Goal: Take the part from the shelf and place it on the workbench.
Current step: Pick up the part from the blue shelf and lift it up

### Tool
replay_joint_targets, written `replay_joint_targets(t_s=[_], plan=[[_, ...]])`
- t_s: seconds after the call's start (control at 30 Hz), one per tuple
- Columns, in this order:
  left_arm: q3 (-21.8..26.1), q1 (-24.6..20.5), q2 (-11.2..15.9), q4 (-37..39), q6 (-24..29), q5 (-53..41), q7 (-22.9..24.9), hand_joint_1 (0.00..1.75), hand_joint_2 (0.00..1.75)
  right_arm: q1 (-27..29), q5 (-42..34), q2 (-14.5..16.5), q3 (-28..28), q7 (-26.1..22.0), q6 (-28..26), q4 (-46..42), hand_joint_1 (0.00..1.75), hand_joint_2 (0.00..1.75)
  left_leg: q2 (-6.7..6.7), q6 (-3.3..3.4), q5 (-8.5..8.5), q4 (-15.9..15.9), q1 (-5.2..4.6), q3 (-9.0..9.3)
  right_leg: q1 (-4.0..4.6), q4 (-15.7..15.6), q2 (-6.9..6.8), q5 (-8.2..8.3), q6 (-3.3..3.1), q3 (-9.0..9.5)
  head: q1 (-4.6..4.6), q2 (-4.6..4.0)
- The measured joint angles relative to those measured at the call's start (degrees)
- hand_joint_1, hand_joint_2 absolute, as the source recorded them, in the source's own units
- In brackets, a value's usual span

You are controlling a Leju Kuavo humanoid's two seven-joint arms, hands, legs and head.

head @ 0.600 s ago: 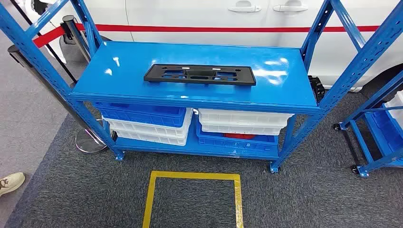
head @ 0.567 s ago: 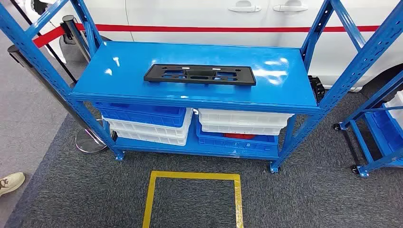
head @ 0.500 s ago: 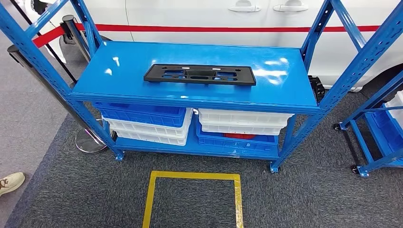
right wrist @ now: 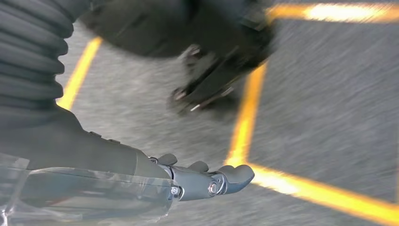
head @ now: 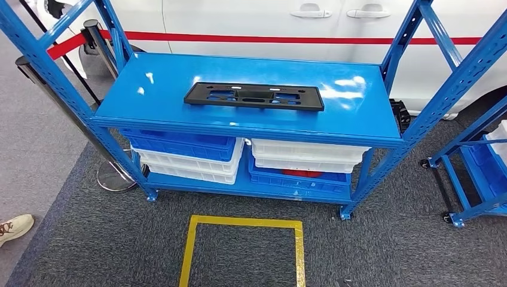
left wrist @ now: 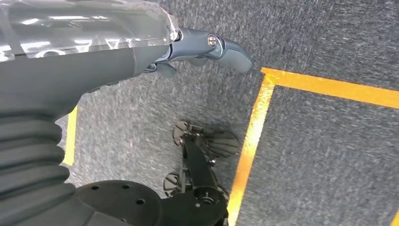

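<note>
black plastic, long and flat with cut-outs along it, the part lies on the top board of the blue shelf, roughly at the middle of the board and running lengthways along it. nothing touches it.

under the top board, on the lower level, stand stacked crates: a blue crate over a white crate to one side, and a white crate over a blue crate to the other. something red shows inside that lower blue one, too hidden to name.

behind the shelf stands a white car with a red barrier belt stretched in front of its doors. a chrome post with a red belt stands at the left end of the shelf, its round foot on the carpet. a second blue rack on small wheels stands to the right. on the grey carpet in front of the shelf a square of yellow tape is marked out. a person's shoe shows at the left edge.

the left hand hangs over the carpet beside the yellow tape, holding nothing, its fingers loosely extended. the right hand likewise hangs above the tape, empty, fingers slightly apart; that picture is blurred.
</note>
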Motion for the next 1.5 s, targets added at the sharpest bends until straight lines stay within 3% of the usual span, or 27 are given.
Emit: replay_joint_targets(t_s=[0.07,0.1,0.17,0.27,0.3,0.37,0.4,0.43,0.47,0.5,0.57,0.6,0.7,0.77,0.83,0.9,0.93,0.97,1.0,1.07,1.13,1.23,1.3,1.4,1.43,1.47,1.5], plan=[[0.8,-0.2,0.0,0.3,-0.3,0.0,-0.6,0.0,0.0,-0.8,-1.5,0.5,1.1,-2.4,1.9,-2.0,0.0,0.0,-0.15,-1.13,-1.21,1.9,0.36,-0.53,-0.26,-5.9,0.3,2.44,0.32,2.83,0.08,0.0],[1.2,-0.4,0.1,0.4,-0.4,0.0,-0.8,0.0,0.0,-1.2,-2.4,0.8,1.8,-3.4,2.6,-3.1,0.0,0.0,-0.2,-1.65,-1.71,2.7,0.37,-0.86,-0.21,-7.4,0.51,2.7,-0.04,3.54,0.11,0.0],[1.8,-0.7,0.1,0.6,-0.5,0.0,-1.1,0.0,0.0,-1.6,-4.2,1.1,3.2,-4.8,3.6,-5.8,0.0,0.0,-0.33,-2.34,-2.15,3.3,0.21,-1.31,0.15,-7.3,0.79,2.13,-1.31,3.39,0.18,0.0],[2.6,-0.8,0.0,0.9,-0.6,0.0,-1.5,0.0,0.0,-1.7,-6.9,1.2,5.4,-6.5,4.7,-10.7,0.0,0.0,-0.21,-2.84,-3.19,4.8,0.48,-1.8,0.26,-7.1,0.66,2.08,-2.66,3.19,0.15,0.01],[2.9,-0.9,0.0,1.0,-0.6,0.0,-1.6,0.0,0.0,-1.7,-7.8,1.2,6.2,-7.1,5.0,-12.6,0.0,0.0,-0.07,-2.93,-4.53,7.0,0.49,-2.81,0.28,-7.2,0.61,2.12,-2.96,3.18,0.13,0.01],[3.4,-1.1,0.0,1.1,-0.6,0.0,-1.7,0.0,0.0,-1.7,-9.4,1.2,7.9,-8.1,5.7,-16.2,0.0,0.0,0.13,-2.95,-8.06,14.6,0.42,-6.52,0.55,-7.2,0.46,2.05,-3.29,3.18,0.11,0.01],[3.6,-1.2,0.0,1.2,-0.6,0.0,-1.8,0.0,0.0,-1.7,-10.2,1.2,8.7,-8.5,6.0,-18.0,0.0,0.0,0.13,-2.86,-9.29,18.2,0.38,-8.52,0.75,-7.2,0.39,1.99,-3.4,3.2,0.12,0.0],[3.9,-1.2,0.0,1.3,-0.6,0.0,-1.9,0.0,0.0,-1.7,-10.9,1.2,9.5,-8.9,6.2,-19.8,0.0,0.0,0.13,-2.65,-9.43,20.4,0.34,-9.86,0.96,-7.2,0.34,1.91,-3.51,3.27,0.13,0.0],[4.1,-1.2,0.0,1.4,-0.6,0.0,-2.0,0.0,0.0,-1.6,-11.6,1.2,10.4,-9.4,6.5,-21.7,0.0,0.0,0.13,-2.31,-8.34,20.3,0.25,-10.18,1.16,-7.2,0.33,1.82,-3.6,3.42,0.13,0.0],[4.4,-1.2,0.0,1.5,-0.6,0.0,-2.0,0.0,0.0,-1.6,-12.4,1.2,11.3,-9.8,6.8,-23.8,0.0,0.0,0.12,-1.83,-6.26,18.0,0.1,-9.48,1.33,-7.2,0.36,1.71,-3.66,3.62,0.13,0.0],[4.9,-1.3,0.0,1.6,-0.6,-0.1,-2.3,0.0,0.0,-1.7,-13.9,1.2,13.3,-10.8,7.3,-27.8,0.0,0.0,0.14,-0.66,-1.9,10.5,-0.45,-6.61,1.61,-7.2,0.41,1.5,-3.62,3.97,0.16,0.01],[5.1,-1.4,0.0,1.7,-0.6,-0.1,-2.4,0.0,0.0,-1.7,-14.6,1.2,14.4,-11.2,7.6,-29.7,0.0,0.0,0.15,-0.23,-0.83,7.6,-0.73,-5.46,1.68,-7.3,0.44,1.44,-3.48,3.99,0.18,0.0],[5.8,-1.6,0.0,1.9,-0.6,-0.2,-2.7,0.0,0.0,-1.7,-16.7,1.1,17.4,-12.4,8.4,-35.6,0.0,0.0,0.11,0.2,-0.58,5.0,-1.2,-4.67,1.63,-7.6,0.4,1.67,-2.56,3.82,0.22,0.0],[6.3,-1.7,-0.1,2.0,-0.6,-0.2,-2.9,0.0,0.0,-1.7,-18.1,1.0,19.3,-13.3,8.9,-39.8,0.0,0.0,0.18,0.51,-0.04,4.0,-0.98,-4.25,1.56,-7.2,0.32,1.14,-1.9,3.72,0.27,0.0],[6.8,-1.8,-0.2,2.1,-0.6,-0.2,-3.2,0.0,0.0,-1.7,-19.5,0.7,21.4,-14.2,9.4,-44.0,0.0,0.0,0.26,0.93,0.43,3.1,-0.78,-3.81,1.54,-2.8,0.28,-1.49,-1.54,1.7,0.36,-0.01],[7.3,-2.0,-0.3,2.3,-0.5,-0.2,-3.4,0.0,0.0,-1.6,-20.8,0.4,23.4,-14.9,9.9,-47.6,0.0,0.0,0.24,1.24,0.45,3.0,-0.97,-3.81,1.58,4.1,0.28,-4.46,-1.4,-1.91,0.39,0.0],[7.6,-2.0,-0.3,2.4,-0.5,-0.2,-3.5,0.0,0.0,-1.5,-21.5,0.3,24.4,-15.2,10.1,-49.4,0.0,0.0,0.22,1.3,0.4,3.1,-1.08,-3.81,1.59,6.3,0.28,-4.83,-1.37,-3.2,0.39,0.01],[7.8,-2.0,-0.4,2.5,-0.5,-0.2,-3.6,0.0,0.0,-1.4,-22.1,0.1,25.3,-15.6,10.3,-51.2,0.0,0.0,0.19,1.34,0.32,3.1,-1.17,-3.77,1.59,6.6,0.28,-4.08,-1.42,-3.57,0.39,0.01],[8.1,-2.1,-0.4,2.6,-0.5,-0.2,-3.7,0.0,0.0,-1.4,-22.8,0.0,26.3,-16.0,10.6,-53.1,0.0,0.0,0.15,1.35,0.23,3.3,-1.26,-3.71,1.62,5.0,0.28,-2.42,-1.54,-3.0,0.39,0.01],[8.7,-2.1,-0.6,2.7,-0.5,-0.2,-3.8,0.0,0.0,-1.4,-24.2,-0.2,28.3,-16.8,11.2,-57.1,0.0,0.0,0.07,1.24,-0.08,3.6,-1.49,-3.61,1.8,-2.2,0.26,1.63,-2.09,0.32,0.38,0.0],[9.3,-2.3,-0.7,2.9,-0.4,-0.2,-3.9,0.0,0.0,-1.5,-25.5,-0.4,30.3,-17.7,11.9,-61.0,0.0,0.0,0.03,0.89,-0.32,3.9,-1.7,-3.74,2.07,-7.3,0.26,3.32,-2.61,2.53,0.36,0.0],[10.2,-2.4,-0.7,3.0,-0.4,-0.2,-4.1,0.0,0.0,-1.5,-27.4,-0.7,33.5,-18.8,12.7,-66.5,0.0,0.0,0.05,0.15,-0.39,3.9,-1.66,-3.86,1.98,-8.4,0.27,3.48,-3.11,2.8,0.36,0.0],[10.8,-2.5,-0.8,3.1,-0.4,-0.2,-4.3,0.0,0.0,-1.5,-28.7,-0.8,35.7,-19.5,13.3,-70.5,0.0,0.0,0.08,-0.49,-1.81,5.7,-1.61,-4.55,1.53,-9.1,0.11,3.8,-3.62,3.13,0.25,0.01],[12.5,-2.7,-0.8,3.4,-0.3,-0.2,-5.0,0.0,0.0,-1.8,-33.3,-1.0,41.7,-22.5,15.8,-79.5,0.0,0.0,0.13,-1.54,-6.86,15.6,-0.88,-9.15,1.34,-9.4,-0.05,3.9,-3.96,3.19,0.01,0.0],[13.0,-2.7,-0.8,3.5,-0.4,-0.2,-5.3,0.0,0.0,-1.9,-35.2,-1.1,43.9,-23.6,16.7,-82.1,0.0,0.0,0.14,-1.82,-7.65,18.5,-0.6,-10.57,1.3,-9.3,-0.04,3.84,-3.93,3.2,0.02,0.0],[13.5,-2.7,-0.8,3.6,-0.6,-0.2,-5.6,0.0,0.0,-2.1,-36.5,-1.2,45.6,-24.3,17.4,-83.8,0.0,0.0,0.15,-2.07,-7.36,19.6,-0.35,-11.16,1.2,-9.3,-0.03,3.76,-3.85,3.24,0.02,0.0],[13.9,-2.7,-0.8,3.6,-0.9,-0.2,-5.8,0.0,0.0,-2.2,-37.2,-1.2,46.9,-24.6,17.7,-85.2,0.0,0.0,0.16,-2.3,-5.9,18.2,-0.13,-10.59,1.05,-9.2,-0.02,3.63,-3.69,3.32,0.02,0.0]])
